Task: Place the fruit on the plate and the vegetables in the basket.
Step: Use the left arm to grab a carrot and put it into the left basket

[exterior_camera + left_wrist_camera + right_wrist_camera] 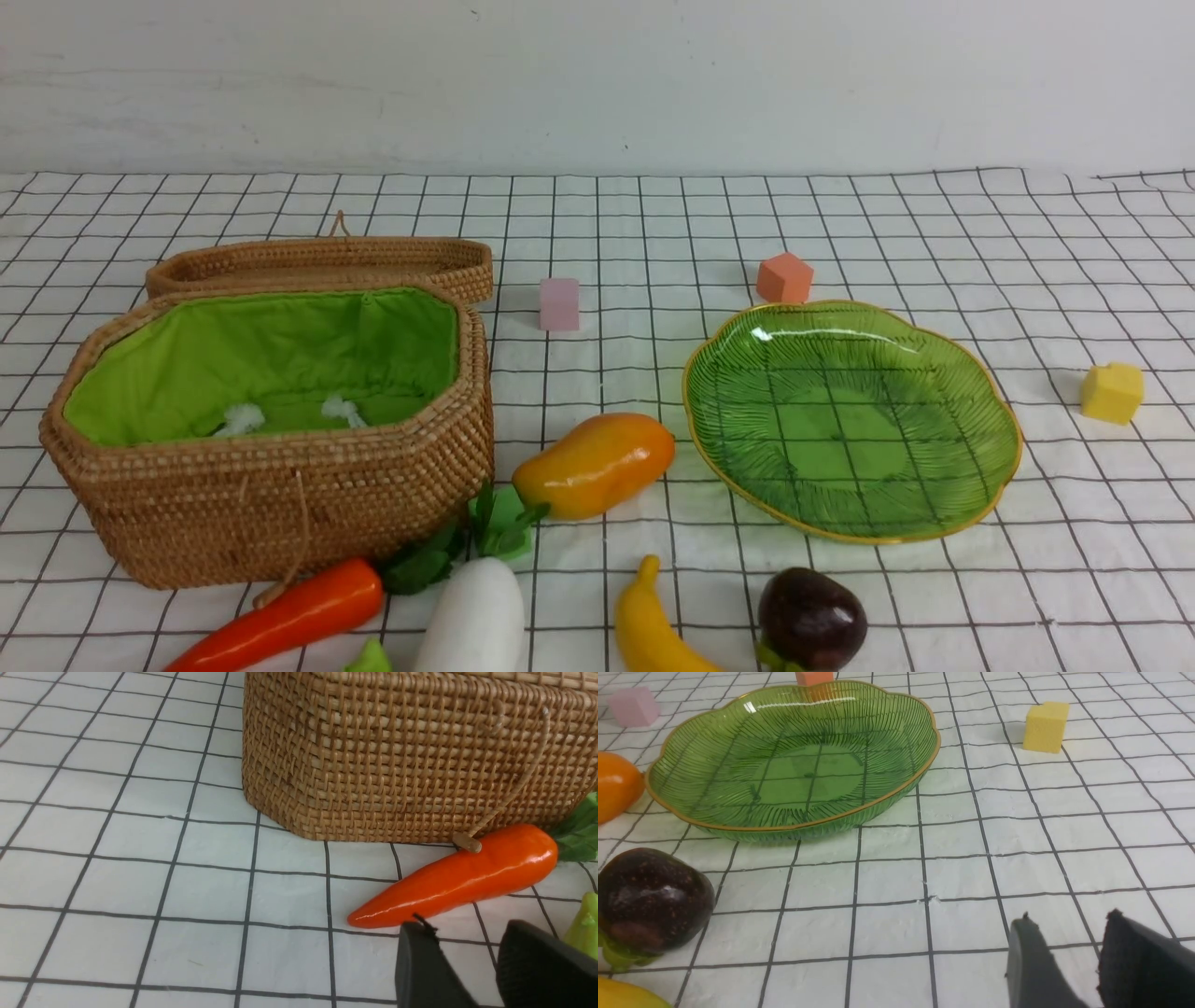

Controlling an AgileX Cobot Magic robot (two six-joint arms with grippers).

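Front view
Surface: checked cloth [616, 373], with a wall behind its far edge.
Basket: basket [271, 504] stands open on the left side of the surface, with no produce on its green lining. The lid [317, 261] lies just behind it, towards the far edge.
Plate: plate [850, 420] sits right of centre with nothing in it.
Fruit: mango [594, 464] lies between basket and plate. Banana [653, 625] and purple fruit [810, 618] are at the near edge, in front of the plate.
Vegetables: carrot [289, 616] and radish [471, 616] are at the near edge, just in front of the basket, leafy tops towards it.
Others: pink cube [558, 303], orange cube [784, 277] and yellow cube [1111, 392] are not part of the job.
Arms: neither shows here.

Left wrist view
Tool: left gripper [465, 933] has its jaws partly apart with cloth showing between them. It holds nothing and sits just short of the carrot's tip.
Carrot: it lies against the basket's foot, and the cord toggle [467, 842] rests on it.
Handling (judged): glossy, stiff, probably light and slippery. Best taken across the thick half, clear of the toggle, which could snag.

Right wrist view
Tool: right gripper [1069, 919] has its jaws partly apart and empty, low over bare cloth.
Purple fruit: it lies near the plate's rim without touching it.
Handling (judged): round and slick, apt to roll, so pinch across the middle. The plate looks like glass, so lower fruit in rather than drop it.
Progress (judged): nothing sorted yet.
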